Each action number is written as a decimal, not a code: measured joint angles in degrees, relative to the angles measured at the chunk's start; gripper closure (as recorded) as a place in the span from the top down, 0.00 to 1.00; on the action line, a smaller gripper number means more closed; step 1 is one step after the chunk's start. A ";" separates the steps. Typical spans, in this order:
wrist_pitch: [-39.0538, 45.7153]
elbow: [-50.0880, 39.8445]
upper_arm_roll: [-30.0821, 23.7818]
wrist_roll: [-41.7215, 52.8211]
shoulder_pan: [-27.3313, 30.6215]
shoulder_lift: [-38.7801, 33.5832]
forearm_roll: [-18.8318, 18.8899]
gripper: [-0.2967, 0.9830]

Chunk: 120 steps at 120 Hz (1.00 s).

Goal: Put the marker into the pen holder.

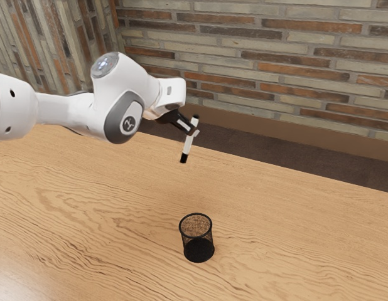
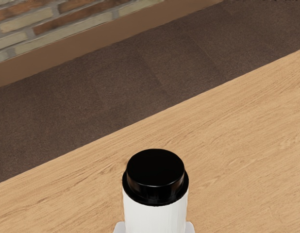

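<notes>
Off the counter (image 1: 106, 251), up in the air near its wall-side edge as the exterior view shows it, the marker (image 1: 187, 147) hangs from your hand (image 1: 193, 131). Hand state: grasping the marker, one finger (image 2: 190, 228) on each side of the barrel in the wrist view. Grip sits toward the upper end, leaving most of the barrel and one black end free below; useful, since that free length can enter a container before your fingers meet its rim.

Marker attitude: mostly upright, slight lean, lower end toward the counter. Likely reason: an end-down hold suits a drop from above.

Pen holder (image 1: 198, 248): upright on the counter, well in from the wall-side edge, mouth facing up, marker well apart from it. Standing on its base, it presents the opening to you directly; no turning of it should be needed.

Step in hand, as judged: carrying. Pick-up done, insertion still to do. Next, bring the marker across, away from the wall-side edge, until its lower end is centred over the mouth; reduce the lean, then lower and release inside.

Risks: the lean could catch the lower end on the rim. The mesh cup looks light, so a side knock may slide or tip it. Releasing too high could bounce the marker out.
</notes>
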 joint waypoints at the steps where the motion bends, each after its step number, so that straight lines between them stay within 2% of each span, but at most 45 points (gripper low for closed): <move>1: 0.15 -0.11 -0.09 0.01 -0.03 -0.01 -0.02 0.22; 36: 4.20 -6.50 -3.84 0.45 0.02 -2.63 -1.02 0.22; 78: 5.90 -15.15 -8.77 0.96 0.03 -9.31 -5.67 0.23; 120: 6.20 -17.43 -11.14 1.30 -0.27 -8.62 -8.82 0.23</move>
